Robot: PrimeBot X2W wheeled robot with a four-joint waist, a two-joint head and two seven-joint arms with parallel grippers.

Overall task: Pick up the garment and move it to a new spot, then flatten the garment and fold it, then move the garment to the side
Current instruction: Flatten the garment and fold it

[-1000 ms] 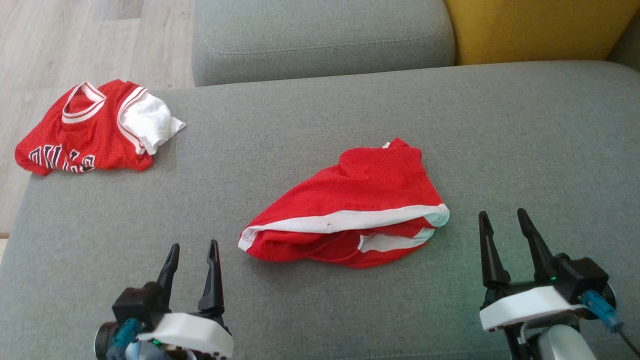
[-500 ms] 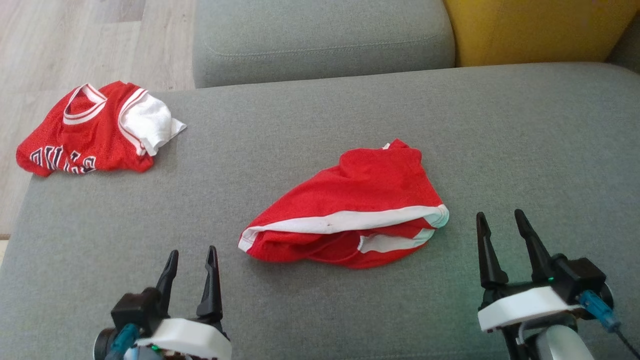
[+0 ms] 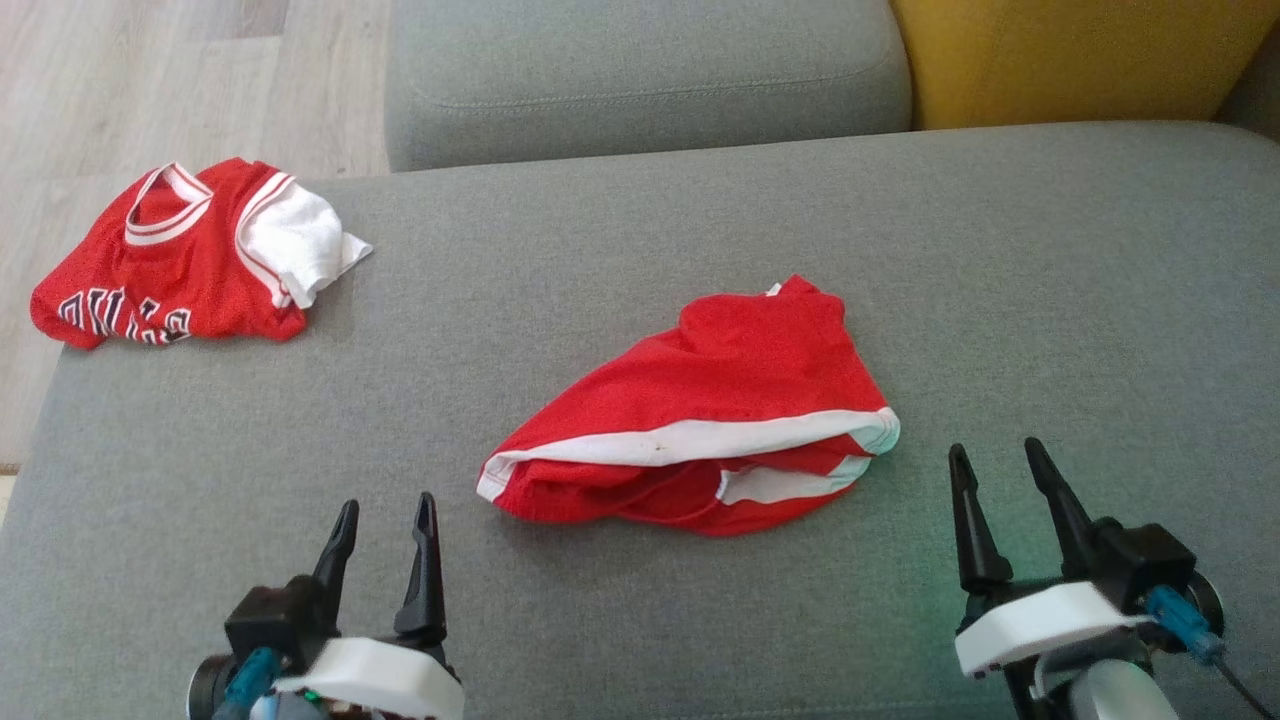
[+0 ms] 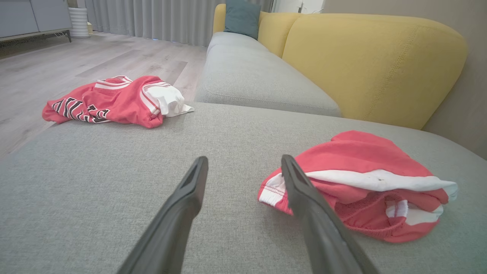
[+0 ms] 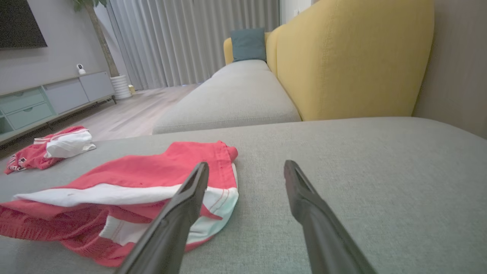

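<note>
**Grippers eased back, shorts left untouched**

Head view: The red shorts [image 3: 720, 400], marked by a white side stripe, are seen crumpled near the middle of the grey sofa seat [image 3: 1000, 250]. They lie between the two grippers and are touched by neither. Compared with a second earlier, the shorts have not been shifted at all. The right gripper [image 3: 995, 447] has been drawn a little toward the near edge, and the left gripper [image 3: 388, 502] has hardly been moved. The jaws of both are spread wide and nothing is held. A red jersey [image 3: 180, 270] is left bunched at the far left corner of the seat, well apart (it is judged not to be the garment in hand, though that cannot be settled here).

Left wrist view: The jaws of the left gripper [image 4: 244, 159] are seen released over bare seat fabric. The white-trimmed end of the shorts [image 4: 361, 167] is partly hidden behind the finger on that view's right.

Right wrist view: The jaws of the right gripper [image 5: 246, 164] are likewise released. The striped corner of the shorts [image 5: 144, 171] is seen behind the finger on that view's left, and bare seat is seen between the fingers.

No pick-up has been begun, so the lift to a new spot is judged to be still ahead. The small withdrawal is read as a settling before the reach, with an end of the shorts near each gripper.
</note>
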